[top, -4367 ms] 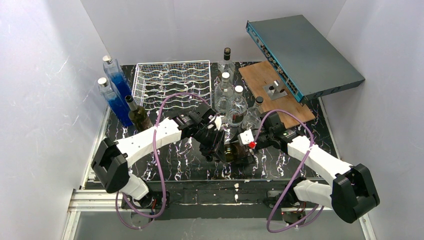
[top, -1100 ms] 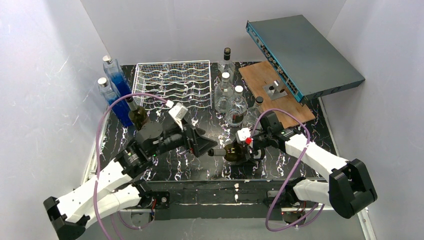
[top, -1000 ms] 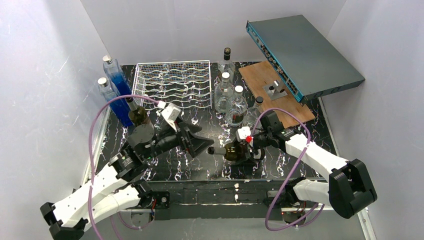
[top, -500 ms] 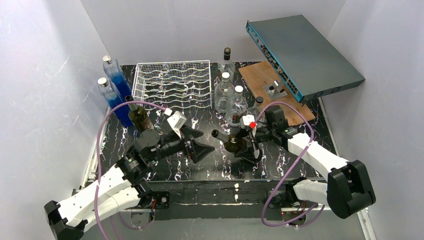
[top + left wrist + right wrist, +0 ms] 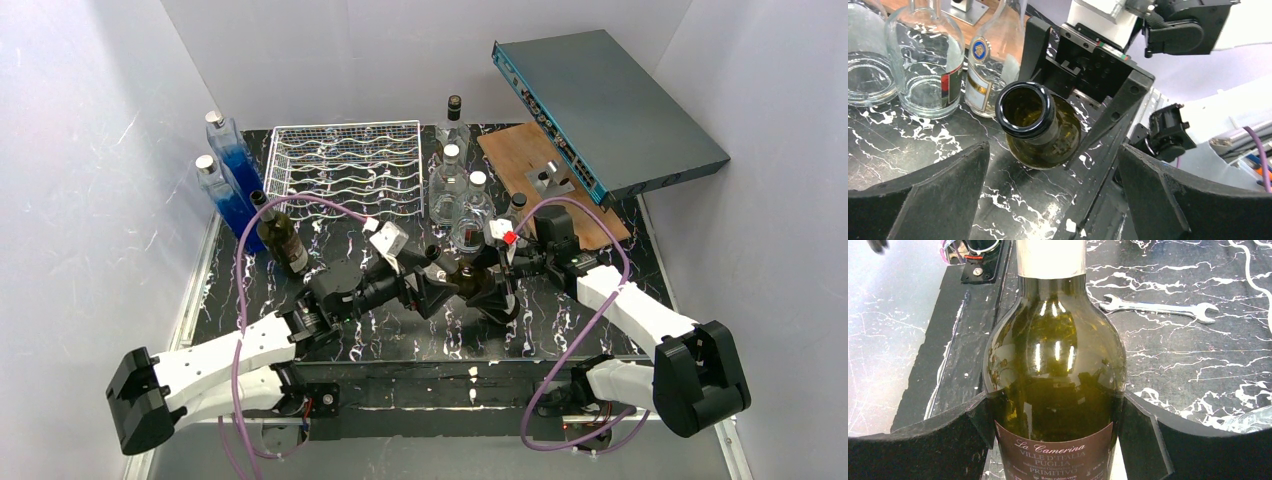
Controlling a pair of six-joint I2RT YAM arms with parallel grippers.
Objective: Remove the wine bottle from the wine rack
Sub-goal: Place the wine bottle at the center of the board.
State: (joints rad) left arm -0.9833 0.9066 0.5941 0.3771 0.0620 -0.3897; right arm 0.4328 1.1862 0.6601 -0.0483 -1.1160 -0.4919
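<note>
From above: the wine bottle (image 5: 455, 272) is off the wine rack (image 5: 345, 165), tilted mid-bench (image 5: 530, 312), gripped around its body by the right pincer (image 5: 486, 289). The left pincer (image 5: 432, 290) gapes at its neck, likely for a handover.

Left wrist: the bottle's open mouth (image 5: 1025, 107) faces the lens.

Right wrist: only this view shows the label (image 5: 1055, 457) and a wrench (image 5: 1158, 307).

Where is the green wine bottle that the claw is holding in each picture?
Top external: the wine bottle is just right of centre, leaning, neck to the left.
Left wrist: in the middle, its open mouth facing the camera.
Right wrist: it fills the centre, gripped by the right claw.
Shared landmark: the black marbled table with white veins shows in all three.
</note>
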